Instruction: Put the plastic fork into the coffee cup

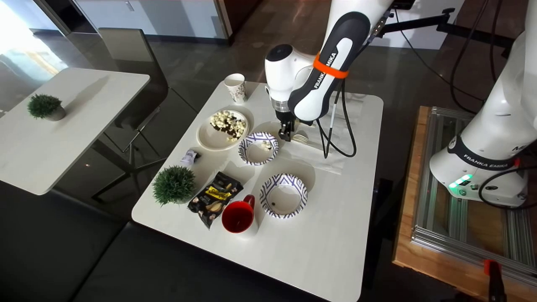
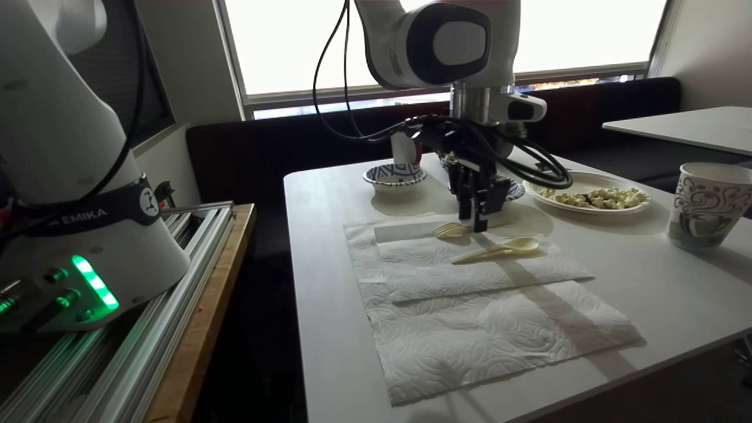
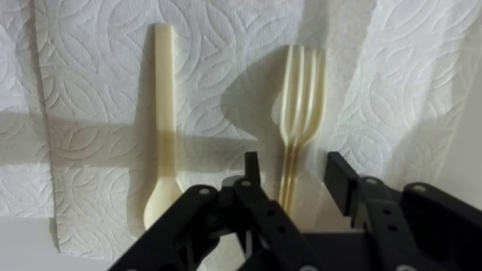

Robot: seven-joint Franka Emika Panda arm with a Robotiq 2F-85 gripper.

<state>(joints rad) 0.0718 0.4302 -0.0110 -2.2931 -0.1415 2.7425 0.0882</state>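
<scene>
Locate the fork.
In the wrist view, the fork lies on the paper towel, right of the spoon, partly between the fingers of the open gripper.

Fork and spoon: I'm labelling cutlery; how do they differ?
The fork ends in tines, the spoon in a scoop. In the wrist view, the fork's tines point up, the spoon's scoop down; the open pincer straddles the fork, not the spoon. Both are cream, on paper towel.

Table (image 1: 327, 235) in both exterior views, wrist view overhead
</scene>
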